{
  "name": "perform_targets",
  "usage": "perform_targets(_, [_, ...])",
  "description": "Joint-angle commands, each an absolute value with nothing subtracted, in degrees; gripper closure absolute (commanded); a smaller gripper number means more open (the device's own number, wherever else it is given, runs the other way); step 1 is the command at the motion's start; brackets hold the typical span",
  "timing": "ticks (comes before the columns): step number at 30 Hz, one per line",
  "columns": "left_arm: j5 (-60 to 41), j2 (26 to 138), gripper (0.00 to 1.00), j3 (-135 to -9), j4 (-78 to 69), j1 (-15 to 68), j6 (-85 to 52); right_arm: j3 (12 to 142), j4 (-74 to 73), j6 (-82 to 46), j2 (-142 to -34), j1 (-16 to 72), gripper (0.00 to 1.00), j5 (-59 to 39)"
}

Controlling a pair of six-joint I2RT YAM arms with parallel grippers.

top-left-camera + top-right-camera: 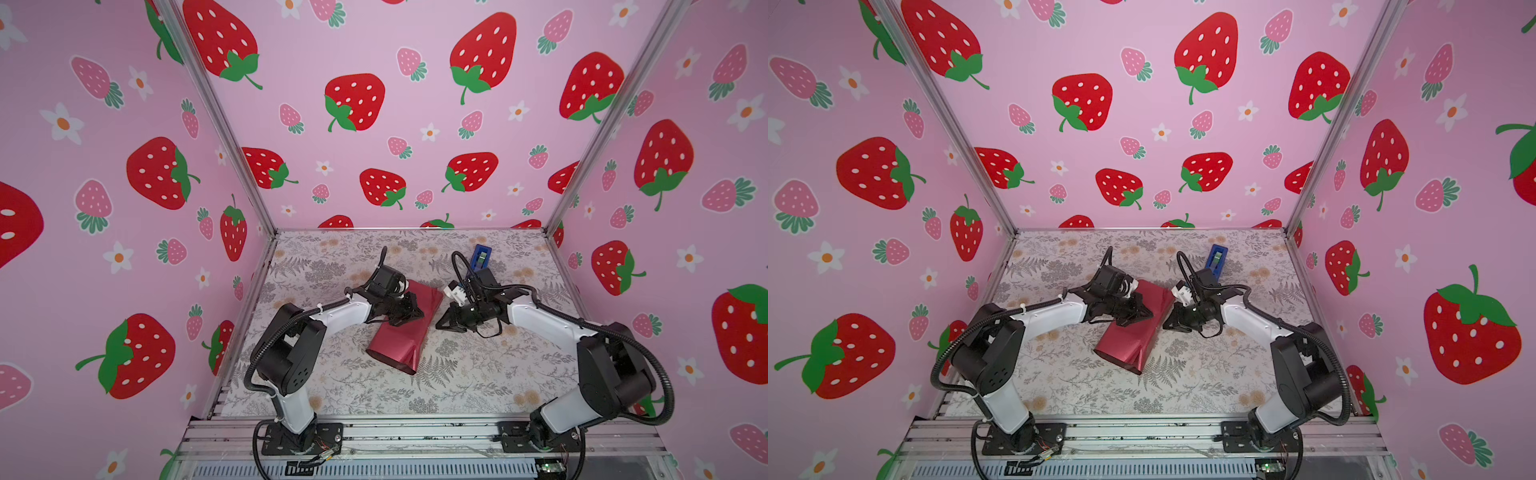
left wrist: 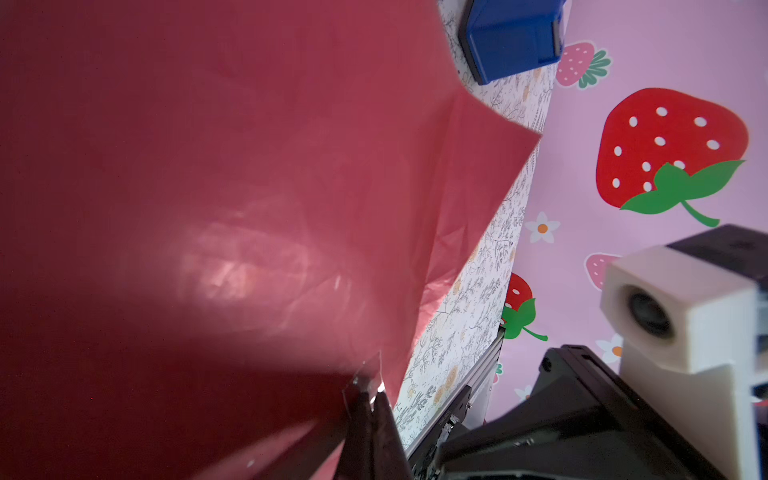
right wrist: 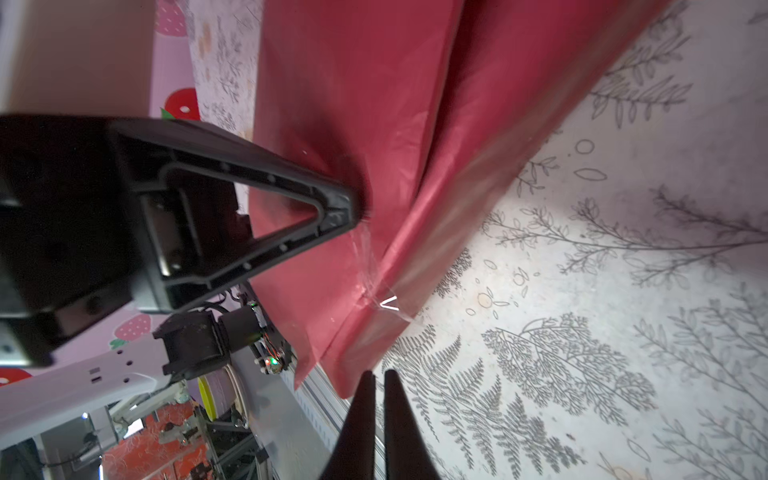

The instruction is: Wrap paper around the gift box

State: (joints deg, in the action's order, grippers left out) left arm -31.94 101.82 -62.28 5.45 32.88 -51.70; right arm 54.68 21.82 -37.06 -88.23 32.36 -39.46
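The maroon paper (image 1: pixel 397 345) (image 1: pixel 1125 347) lies mid-table, folded into a long tube. The gift box is hidden inside it. My left gripper (image 1: pixel 409 316) (image 1: pixel 1139 313) rests on top of the paper (image 2: pixel 249 166), shut. A strip of clear tape (image 3: pixel 370 266) runs from its tips (image 2: pixel 370 392) down to the paper's (image 3: pixel 374 83) seam. My right gripper (image 1: pixel 438 326) (image 1: pixel 1166 326) hangs just off the paper's right side. Its fingers (image 3: pixel 376 374) are almost together, with nothing between them.
A blue tape dispenser (image 1: pixel 481 255) (image 1: pixel 1217 257) (image 2: pixel 511 37) stands at the back right of the floral table (image 1: pixel 478 374), behind the right arm. Pink strawberry walls close in three sides. An aluminium rail (image 1: pixel 415 432) runs along the front edge.
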Motion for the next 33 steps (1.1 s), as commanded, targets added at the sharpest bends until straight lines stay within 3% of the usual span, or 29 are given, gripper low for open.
perform_targets(1, [-26.72,104.15,0.99,-59.77,12.67,32.08,-51.94,52.3,16.69,-42.19,-88.16,32.87,0.94,-38.27])
perform_targets(29, [-26.19,103.67,0.99,-59.13,12.89,32.02,-51.94,45.53,-1.48,-50.29,-95.92,37.09,0.99,-37.9])
perform_targets(33, [-26.19,103.38,0.99,-59.05,13.08,32.08,-51.95,45.36,5.43,-48.79,-92.09,37.09,0.99,-30.84])
